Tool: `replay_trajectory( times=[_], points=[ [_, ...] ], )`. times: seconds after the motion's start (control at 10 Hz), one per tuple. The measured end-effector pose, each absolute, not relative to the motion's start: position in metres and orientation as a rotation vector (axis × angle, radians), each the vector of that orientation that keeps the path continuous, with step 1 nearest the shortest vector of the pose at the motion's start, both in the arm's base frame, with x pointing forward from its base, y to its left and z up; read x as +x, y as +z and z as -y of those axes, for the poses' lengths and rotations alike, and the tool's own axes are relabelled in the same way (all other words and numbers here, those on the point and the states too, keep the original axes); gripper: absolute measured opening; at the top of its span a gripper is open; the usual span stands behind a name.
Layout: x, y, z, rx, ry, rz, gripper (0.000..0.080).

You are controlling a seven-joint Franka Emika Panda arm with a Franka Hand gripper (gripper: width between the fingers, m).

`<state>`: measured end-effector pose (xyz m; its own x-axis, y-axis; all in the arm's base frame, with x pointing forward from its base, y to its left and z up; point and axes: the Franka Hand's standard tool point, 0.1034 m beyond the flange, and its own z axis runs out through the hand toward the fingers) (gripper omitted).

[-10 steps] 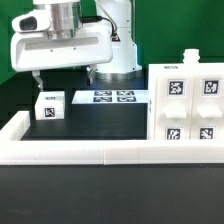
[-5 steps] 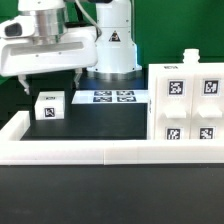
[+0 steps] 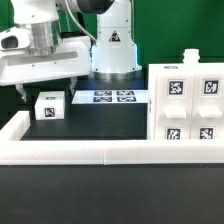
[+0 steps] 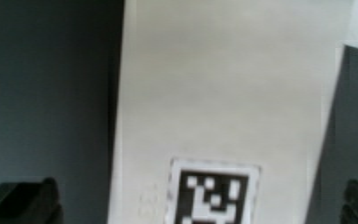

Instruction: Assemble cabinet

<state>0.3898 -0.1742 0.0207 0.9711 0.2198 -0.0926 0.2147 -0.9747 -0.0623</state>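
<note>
A small white cabinet piece (image 3: 50, 105) with a black-and-white tag lies on the black table at the exterior view's left. My gripper (image 3: 47, 86) hangs open just above it, one finger on either side and neither touching it. In the wrist view the same piece (image 4: 220, 90) fills the middle as a long white block with its tag near the gripper (image 4: 190, 200), and dark fingertips (image 4: 19, 200) stand apart at both sides. The large white cabinet body (image 3: 186, 105), with several tags, stands at the exterior view's right.
The marker board (image 3: 112, 97) lies flat to the right of the small piece. A low white rim wall (image 3: 80, 151) runs along the front and up the left side. The arm's base (image 3: 113, 45) stands at the back.
My gripper has moved toward the exterior view's left and a little down, from beside the marker board to straight over the small white piece. The pieces have not moved.
</note>
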Motion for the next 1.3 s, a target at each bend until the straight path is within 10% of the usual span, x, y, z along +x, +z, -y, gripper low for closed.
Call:
replay_trajectory(
  times=[0.5, 0.7, 1.1, 1.3],
  points=[
    [0.391, 0.01, 0.176, -3.099, 0.116, 0.354, 0.0797],
    [0.391, 0.009, 0.176, -3.099, 0.116, 0.355, 0.0555],
    [0.391, 0.01, 0.176, -3.098, 0.116, 0.355, 0.0558],
    [0.403, 0.039, 0.168, -3.076, 0.102, 0.372, 0.0558]
  ],
)
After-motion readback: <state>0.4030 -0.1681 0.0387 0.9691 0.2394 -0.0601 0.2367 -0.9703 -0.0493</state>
